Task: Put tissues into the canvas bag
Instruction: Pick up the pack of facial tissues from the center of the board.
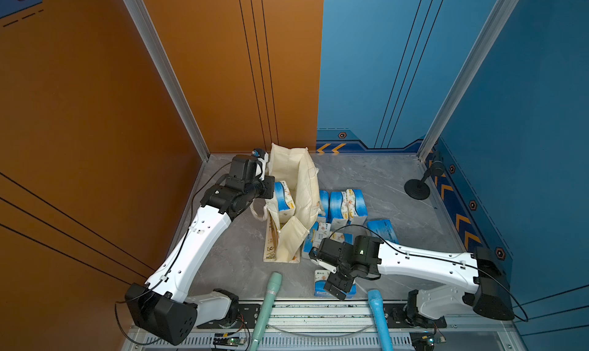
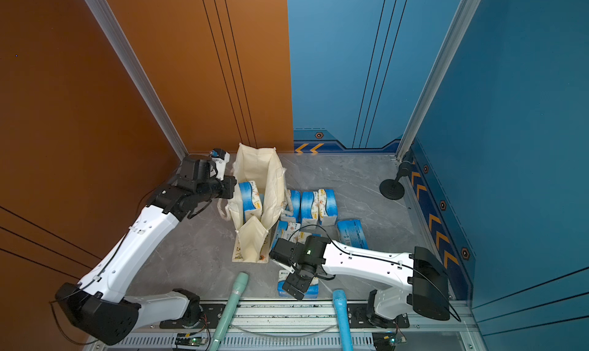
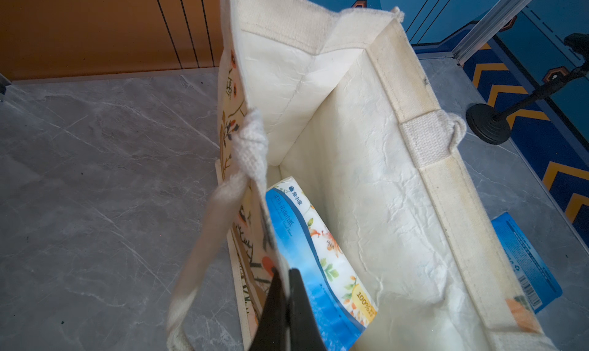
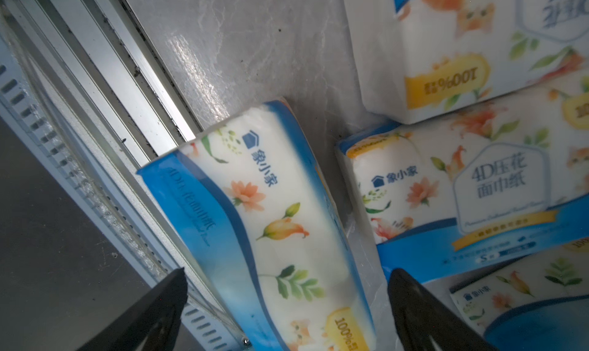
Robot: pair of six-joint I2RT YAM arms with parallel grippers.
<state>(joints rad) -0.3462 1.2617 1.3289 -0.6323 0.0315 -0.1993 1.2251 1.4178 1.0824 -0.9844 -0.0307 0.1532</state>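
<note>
1. My left gripper (image 3: 284, 274) is clamped shut on a side wall of the canvas bag (image 1: 294, 174).
2. The bag stands open on the desk (image 1: 382, 180), toward its back left corner.
3. 1 tissue pack (image 3: 318, 253) leans inside the bag.
4. My right gripper (image 4: 288, 276) is spread wide, holding nothing, with 1 finger on each side of the front pack (image 4: 280, 225) at the desk's front edge.
5. The other packs (image 1: 345, 202) sit just right of the bag.

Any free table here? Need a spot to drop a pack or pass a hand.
Bare table between the packs and the stand; another patch left of the bag, beside the left arm. Crowded right of the bag down to the near edge. The bag's far half is empty too.
</note>
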